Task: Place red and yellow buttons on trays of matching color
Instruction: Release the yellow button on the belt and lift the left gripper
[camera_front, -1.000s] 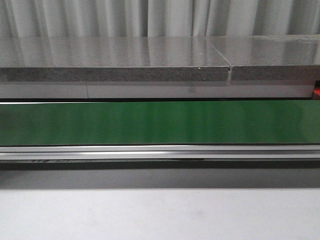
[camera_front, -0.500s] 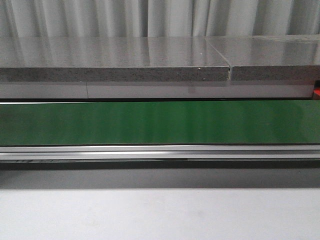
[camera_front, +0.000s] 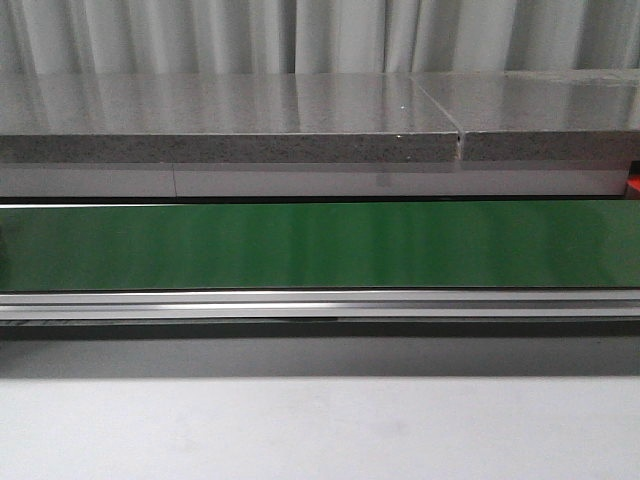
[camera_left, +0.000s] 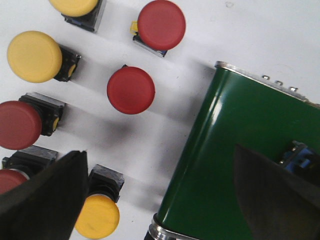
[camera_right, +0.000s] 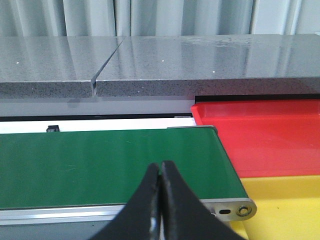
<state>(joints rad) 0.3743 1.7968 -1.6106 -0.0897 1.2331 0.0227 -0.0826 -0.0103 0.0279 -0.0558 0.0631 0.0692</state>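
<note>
In the left wrist view, several red buttons, one of them (camera_left: 131, 90) near the middle, and three yellow buttons, one of them (camera_left: 34, 56) off to the side, lie on a white surface. My left gripper (camera_left: 160, 151) hangs open above them, holding nothing. One finger (camera_left: 47, 200) is next to a yellow button (camera_left: 97, 216), the other over the green belt (camera_left: 235, 150). The right wrist view shows the red tray (camera_right: 260, 135) and yellow tray (camera_right: 285, 200) past the belt's end. My right gripper (camera_right: 161, 166) is shut and empty over the belt's near rail.
The green conveyor belt (camera_front: 320, 245) runs across the front view with a metal rail (camera_front: 320, 305) before it and a grey stone ledge (camera_front: 230, 130) behind. A sliver of the red tray (camera_front: 634, 185) shows at the far right. Neither arm appears in the front view.
</note>
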